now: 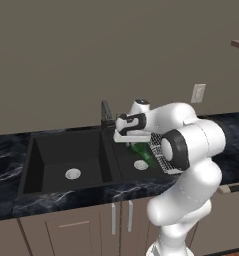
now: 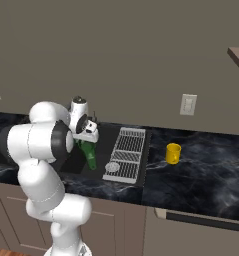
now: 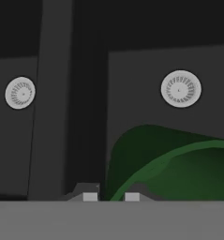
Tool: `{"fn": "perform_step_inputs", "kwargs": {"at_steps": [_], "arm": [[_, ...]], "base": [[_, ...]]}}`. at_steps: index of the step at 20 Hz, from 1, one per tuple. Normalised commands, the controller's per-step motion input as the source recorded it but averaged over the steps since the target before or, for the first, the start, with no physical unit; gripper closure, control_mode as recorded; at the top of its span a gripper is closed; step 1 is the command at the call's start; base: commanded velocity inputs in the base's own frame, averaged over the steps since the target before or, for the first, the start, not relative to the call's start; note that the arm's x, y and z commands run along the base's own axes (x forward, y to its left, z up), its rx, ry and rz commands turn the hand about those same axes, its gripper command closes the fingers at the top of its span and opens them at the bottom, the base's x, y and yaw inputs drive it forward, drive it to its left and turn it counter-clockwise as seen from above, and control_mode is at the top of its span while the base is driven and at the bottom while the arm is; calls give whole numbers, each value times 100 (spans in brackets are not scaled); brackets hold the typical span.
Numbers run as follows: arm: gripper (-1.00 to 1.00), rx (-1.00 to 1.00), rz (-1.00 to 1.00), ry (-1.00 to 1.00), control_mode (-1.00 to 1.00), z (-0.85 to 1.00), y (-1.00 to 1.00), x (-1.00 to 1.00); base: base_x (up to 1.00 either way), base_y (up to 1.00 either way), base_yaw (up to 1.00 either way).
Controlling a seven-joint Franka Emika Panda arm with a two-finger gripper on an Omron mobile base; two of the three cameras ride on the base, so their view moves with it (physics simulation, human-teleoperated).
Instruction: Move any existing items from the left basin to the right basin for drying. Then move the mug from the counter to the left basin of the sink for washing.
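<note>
The gripper hung over the right basin of the sink, its jaws clenched on the green bottle. From the left base view the bottle sloped down toward five o'clock from the hand, above the silver drain and just beside the wire rack. From the right base view the bottle dangled at six o'clock below the hand, with the rack at three o'clock of it. In the hand view the bottle bulked at four o'clock, close against the fingertips, and the right basin's drain sat at one o'clock. The left basin held just its own drain. The yellow mug stood upright on the counter, well apart from the sink, at three o'clock of the rack.
</note>
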Motion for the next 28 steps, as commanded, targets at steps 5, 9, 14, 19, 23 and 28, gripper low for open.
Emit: {"fn": "perform_step_inputs", "kwargs": {"at_steps": [5,9,14,19,23,28], "arm": [[100,5,0,0,-100,-5,-36,3],[100,2,0,0,-100,-22,-6,26],[100,3,0,0,-100,-20,-5,22],[100,1,0,0,-100,-13,-5,12],[100,0,0,0,-100,-22,0,19],[100,0,0,0,-100,-24,0,23]], "base": [[0,0,0],[0,0,0],[0,0,0],[0,0,0],[0,0,0],[0,0,0]]}}
